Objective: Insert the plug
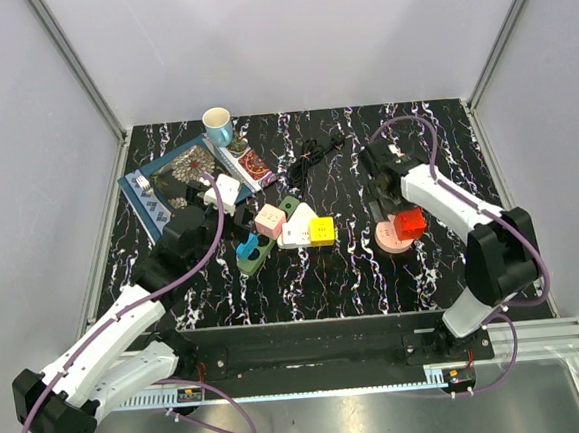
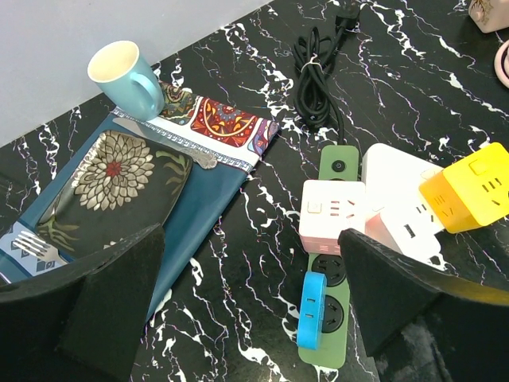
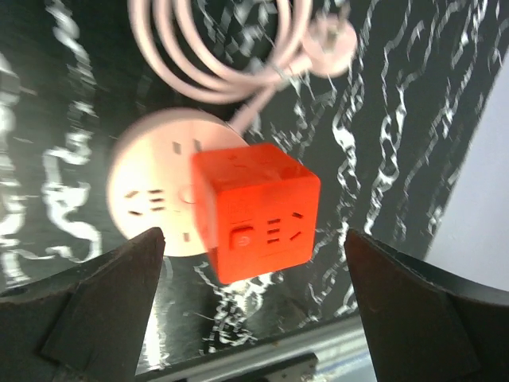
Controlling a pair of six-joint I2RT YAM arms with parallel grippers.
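A coiled black cord (image 2: 314, 79) ends in a loose plug (image 2: 347, 12) at the table's back. It leads to a green power strip (image 2: 326, 318) that carries a blue adapter (image 2: 312, 310) and a pink cube (image 2: 332, 216). My left gripper (image 2: 248, 235) hangs open above the bare table just left of that strip, holding nothing; in the top view it (image 1: 202, 226) sits left of the strip (image 1: 255, 253). A red cube (image 3: 254, 211) sits on a round pink socket (image 3: 155, 195), whose pink cord ends in a plug (image 3: 334, 49). My right gripper (image 3: 253, 235) is open, its fingers either side of the red cube.
A white strip (image 2: 398, 199) and a yellow cube (image 2: 469, 191) lie right of the green one. A blue mat (image 1: 181, 180) with a patterned plate, fork and cloth lies at the back left, with a teal cup (image 1: 218, 125) behind it. Walls enclose the table.
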